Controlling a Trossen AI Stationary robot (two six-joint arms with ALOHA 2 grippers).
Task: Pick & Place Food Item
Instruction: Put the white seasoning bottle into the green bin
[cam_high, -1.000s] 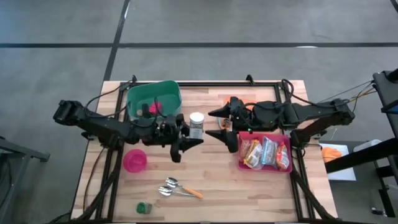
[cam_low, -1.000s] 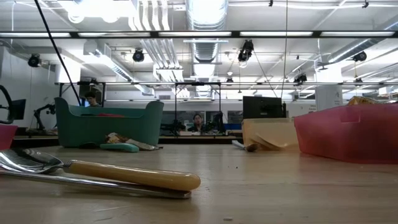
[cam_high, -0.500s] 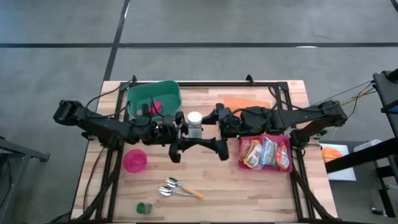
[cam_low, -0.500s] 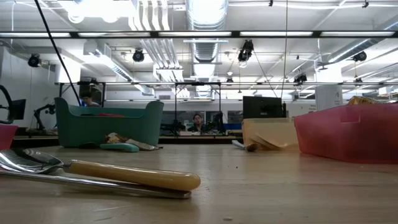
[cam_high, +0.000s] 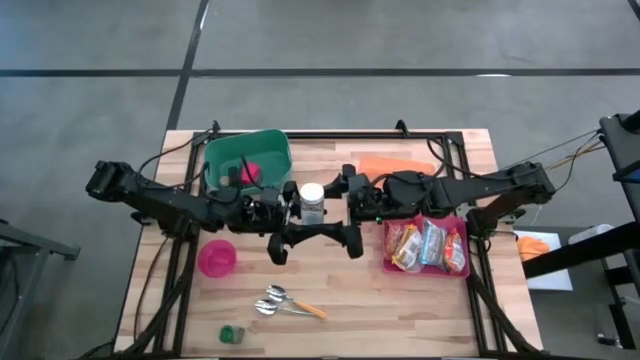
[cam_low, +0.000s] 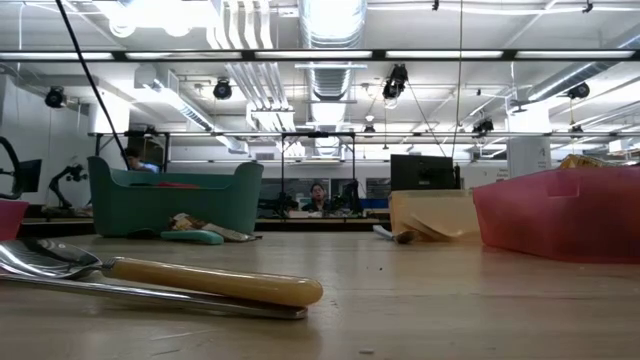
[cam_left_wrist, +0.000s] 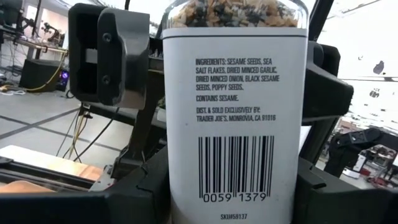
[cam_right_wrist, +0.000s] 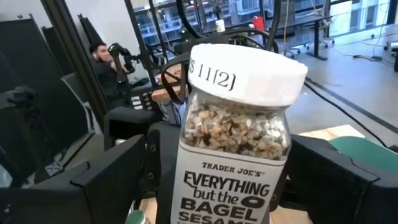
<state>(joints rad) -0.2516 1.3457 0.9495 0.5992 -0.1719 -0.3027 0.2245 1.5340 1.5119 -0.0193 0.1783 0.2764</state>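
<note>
Between both grippers: seasoning jar (cam_high: 313, 199), upright. Left gripper (cam_high: 290, 222) clamps it for handover; right gripper (cam_high: 345, 222) spread wide around it, not yet gripping.

A robotics lab or open-plan industrial workshop. The low view looks across a butcher-block table (cam_low: 420, 300) into a long hall with exposed silver ventilation ducts (cam_low: 330, 40), rows of strip lights (cam_low: 300, 55), hanging cables and ceiling-mounted cameras or lamps (cam_low: 397, 80). Farther back stand black frames (cam_low: 320, 165), monitors (cam_low: 425, 172) and benches, with a seated person (cam_low: 318, 195) at one of them. The high view shows a bare grey concrete floor (cam_high: 400, 40) marked with dark lines. Beyond the fingers, the right wrist view shows another seated person (cam_right_wrist: 102, 59) among dark metal racks, cables and large windows (cam_right_wrist: 186, 15).
</note>
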